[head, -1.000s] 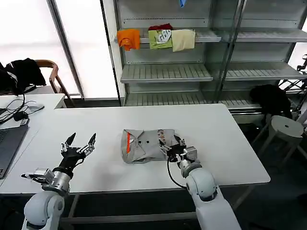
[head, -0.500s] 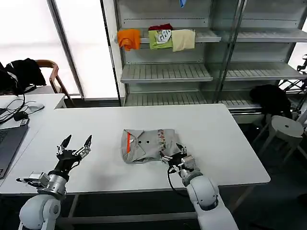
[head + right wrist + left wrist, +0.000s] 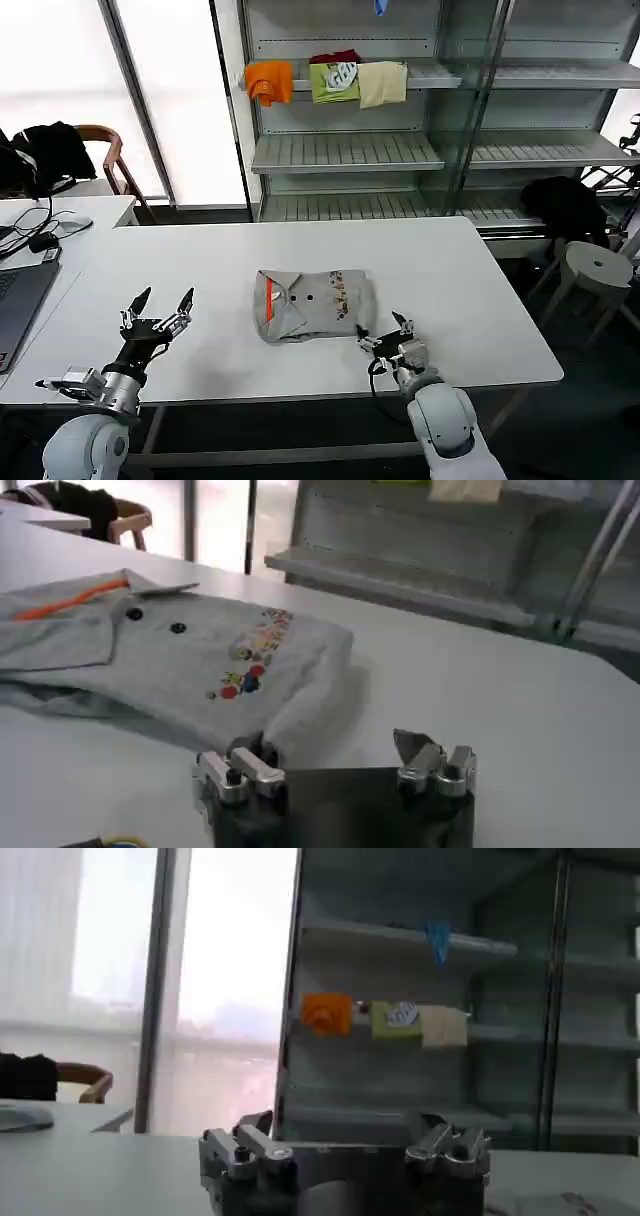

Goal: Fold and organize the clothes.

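Note:
One of the clothes, a light grey shirt, lies folded on the white table, with its orange inner collar, buttons and a small multicoloured chest print facing up. My right gripper is open just off the shirt's near right corner and holds nothing. The right wrist view has the shirt lying beyond the right gripper, whose jaws stand wide apart over bare table. My left gripper is open above the table, well to the left of the shirt, and in the left wrist view the left gripper holds nothing.
A metal shelf rack behind the table carries small orange, green and cream garments. A laptop and cables sit on a side table at the left. A stool stands at the right. Black clothing hangs on a chair.
My right gripper has drawn back from the shirt's right edge toward the table's front and now stands close to the shirt's near right corner. The left gripper has shifted slightly. The shirt lies as before.

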You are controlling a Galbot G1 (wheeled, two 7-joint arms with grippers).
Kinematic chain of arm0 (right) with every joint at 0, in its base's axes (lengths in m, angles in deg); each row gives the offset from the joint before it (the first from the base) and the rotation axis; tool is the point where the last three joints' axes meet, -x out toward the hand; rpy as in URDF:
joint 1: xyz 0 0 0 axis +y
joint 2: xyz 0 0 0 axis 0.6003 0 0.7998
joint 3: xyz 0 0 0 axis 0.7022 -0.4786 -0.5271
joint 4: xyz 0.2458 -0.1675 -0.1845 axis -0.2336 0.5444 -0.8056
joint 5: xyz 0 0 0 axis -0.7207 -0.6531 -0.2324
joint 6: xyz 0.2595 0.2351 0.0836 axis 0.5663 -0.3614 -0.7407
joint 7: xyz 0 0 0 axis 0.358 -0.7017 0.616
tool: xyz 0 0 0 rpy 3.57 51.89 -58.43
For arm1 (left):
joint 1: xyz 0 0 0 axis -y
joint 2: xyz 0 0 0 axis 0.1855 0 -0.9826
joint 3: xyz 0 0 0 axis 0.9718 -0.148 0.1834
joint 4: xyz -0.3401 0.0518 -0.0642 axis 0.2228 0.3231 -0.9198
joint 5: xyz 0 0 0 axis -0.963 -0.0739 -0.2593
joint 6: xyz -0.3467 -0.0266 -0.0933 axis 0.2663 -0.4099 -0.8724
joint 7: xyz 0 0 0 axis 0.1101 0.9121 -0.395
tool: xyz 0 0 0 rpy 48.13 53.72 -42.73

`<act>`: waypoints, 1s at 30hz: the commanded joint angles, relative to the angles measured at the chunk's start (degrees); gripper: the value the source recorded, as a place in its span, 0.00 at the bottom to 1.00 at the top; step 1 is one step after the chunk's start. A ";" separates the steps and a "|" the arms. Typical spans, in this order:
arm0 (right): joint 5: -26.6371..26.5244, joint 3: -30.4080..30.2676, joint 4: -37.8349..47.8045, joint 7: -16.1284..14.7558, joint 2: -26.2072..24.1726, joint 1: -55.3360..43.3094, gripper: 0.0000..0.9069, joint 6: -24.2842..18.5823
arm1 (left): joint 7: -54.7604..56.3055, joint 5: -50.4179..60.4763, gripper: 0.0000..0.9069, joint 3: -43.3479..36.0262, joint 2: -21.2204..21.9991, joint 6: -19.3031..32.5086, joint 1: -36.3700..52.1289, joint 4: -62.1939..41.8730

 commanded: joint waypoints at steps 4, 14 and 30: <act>-5.46 4.61 -1.66 3.34 -0.22 2.87 1.00 0.28 | -0.01 -0.02 1.00 0.05 -0.16 0.65 -0.92 0.00; -5.24 5.65 -11.59 3.80 -0.42 7.74 1.00 -1.59 | 0.27 -0.68 1.00 0.23 -1.32 -0.69 -0.05 0.72; -9.78 14.20 -16.98 6.78 -8.56 10.27 1.00 0.27 | 9.03 -7.42 1.00 -4.03 -4.66 -4.58 -0.02 2.46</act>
